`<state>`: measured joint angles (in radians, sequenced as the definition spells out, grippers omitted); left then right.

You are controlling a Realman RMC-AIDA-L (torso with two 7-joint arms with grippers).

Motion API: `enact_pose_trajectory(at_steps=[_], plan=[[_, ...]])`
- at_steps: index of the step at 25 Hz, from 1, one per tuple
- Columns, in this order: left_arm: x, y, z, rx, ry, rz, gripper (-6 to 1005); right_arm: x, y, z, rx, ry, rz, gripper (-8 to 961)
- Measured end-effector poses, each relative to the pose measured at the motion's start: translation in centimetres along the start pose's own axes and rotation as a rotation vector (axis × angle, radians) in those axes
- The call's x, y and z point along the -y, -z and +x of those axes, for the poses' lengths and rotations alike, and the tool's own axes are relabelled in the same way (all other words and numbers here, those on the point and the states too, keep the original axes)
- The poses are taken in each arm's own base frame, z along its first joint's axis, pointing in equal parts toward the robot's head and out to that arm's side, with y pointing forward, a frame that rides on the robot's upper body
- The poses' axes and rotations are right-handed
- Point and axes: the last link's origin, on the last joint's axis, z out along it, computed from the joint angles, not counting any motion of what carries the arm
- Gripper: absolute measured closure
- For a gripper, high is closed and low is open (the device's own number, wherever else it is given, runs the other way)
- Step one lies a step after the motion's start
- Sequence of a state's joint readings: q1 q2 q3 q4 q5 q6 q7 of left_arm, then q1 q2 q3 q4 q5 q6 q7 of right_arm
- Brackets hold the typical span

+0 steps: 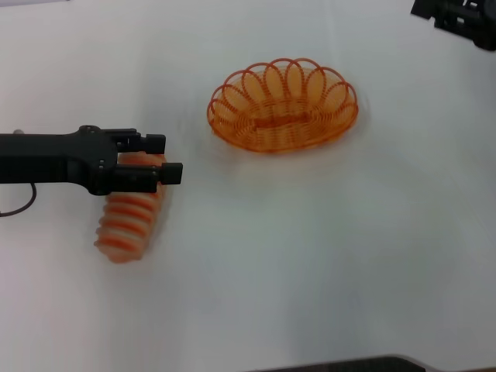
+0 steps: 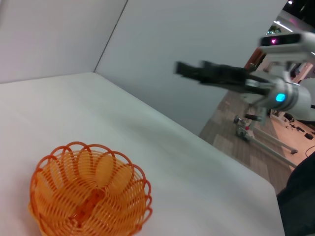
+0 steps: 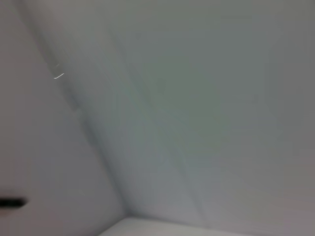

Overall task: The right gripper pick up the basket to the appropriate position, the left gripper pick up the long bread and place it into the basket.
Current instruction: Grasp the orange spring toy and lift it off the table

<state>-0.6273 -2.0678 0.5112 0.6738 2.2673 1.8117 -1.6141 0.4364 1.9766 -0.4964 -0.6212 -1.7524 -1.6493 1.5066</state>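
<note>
The long bread (image 1: 128, 218), striped orange and cream, lies on the white table (image 1: 310, 256) at the left. My left gripper (image 1: 172, 157) reaches in from the left over the bread's far end. Its fingers are open, and the bread's end shows between them. I cannot tell whether they touch the bread. The orange wire basket (image 1: 283, 105) stands empty at the back centre, apart from the bread. It also shows in the left wrist view (image 2: 88, 196). My right gripper (image 1: 459, 21) is at the far right corner, well away from the basket; the left wrist view shows it raised (image 2: 206, 73).
The table's far edge and right corner show in the left wrist view (image 2: 256, 179), with a grey wall (image 2: 197, 39) behind. The right wrist view shows only pale blank surfaces. A dark edge (image 1: 349, 364) lies at the table's front.
</note>
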Motion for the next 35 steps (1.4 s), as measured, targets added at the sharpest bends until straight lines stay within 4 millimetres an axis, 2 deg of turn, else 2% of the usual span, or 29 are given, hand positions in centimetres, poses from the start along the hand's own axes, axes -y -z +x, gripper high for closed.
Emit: enact_pose_trajectory(at_steps=[5,8,14,15,16,20,23,27,35], plan=[[0.2,0.7,0.0,-0.044,0.019,0.024,220,-1.7,1.0,0.6,-0.221,0.044,-0.156,277],[0.3,1.2,0.1,-0.069,0.042,0.037,220,-1.8,1.5,1.6,-0.301,0.04,-0.156,277],[0.8,2.5,1.4,-0.023,0.165,0.071,221,-1.2,1.4,2.5,-0.338,0.03,-0.105,277],[0.9,3.0,1.9,-0.009,0.192,0.088,221,-1.1,1.3,2.6,-0.34,0.03,-0.098,277],[0.9,4.3,3.5,0.019,0.248,0.151,221,-1.0,1.1,2.7,-0.342,0.03,-0.09,277],[0.5,5.0,5.6,0.115,0.336,0.263,221,-0.6,0.7,3.0,-0.352,0.032,-0.059,277],[0.4,3.8,6.6,0.256,0.381,0.376,221,-0.3,0.5,3.3,-0.35,0.04,-0.031,277],[0.3,1.0,7.3,0.44,0.434,0.526,221,-0.1,0.3,3.5,-0.345,0.043,-0.016,277],[-0.3,-4.0,7.0,0.657,0.419,0.683,223,0.7,0.3,3.6,-0.341,0.047,0.035,276]])
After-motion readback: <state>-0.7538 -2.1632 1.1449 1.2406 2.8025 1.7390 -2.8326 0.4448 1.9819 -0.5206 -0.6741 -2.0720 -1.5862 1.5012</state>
